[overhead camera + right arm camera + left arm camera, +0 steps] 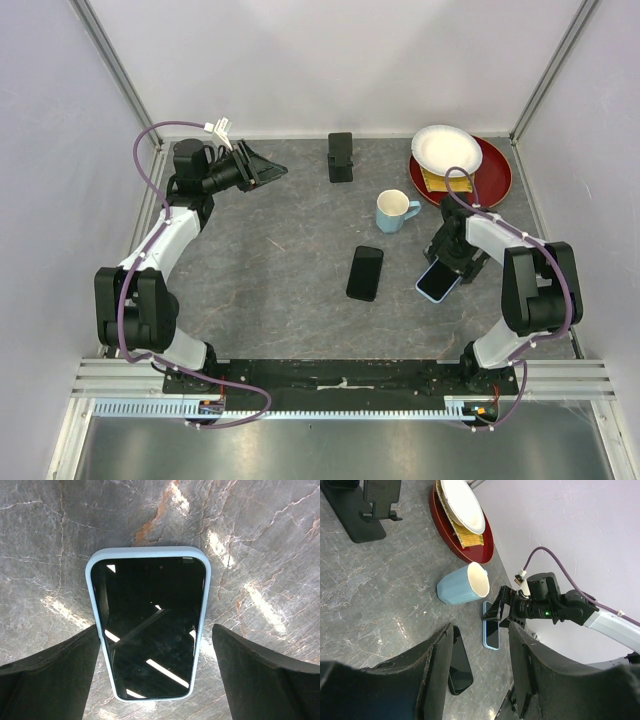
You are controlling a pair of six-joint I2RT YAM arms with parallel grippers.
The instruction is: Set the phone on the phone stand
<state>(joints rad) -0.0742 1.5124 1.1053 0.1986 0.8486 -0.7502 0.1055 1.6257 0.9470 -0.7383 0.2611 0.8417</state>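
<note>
- Grey veined stone-look tabletop: matt, slight sheen in patches.
- Rectangular phone in light-blue case: screen glossy blk glass, refl.; case smooth, matt.
- Black slab phone: glossy.
- Pale blue mug: smooth, ceramic-looking, low gloss.
- Dark red round plate: glossy.
- Black phone stand: matt plastic.

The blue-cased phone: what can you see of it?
The blue-cased phone has a pale blue, rubbery-looking case with rounded corners around a dark glossy screen mirroring lights. It lies flat, screen up, on the grey marbled table. The right gripper straddles it, open; contact is unclear.
</note>
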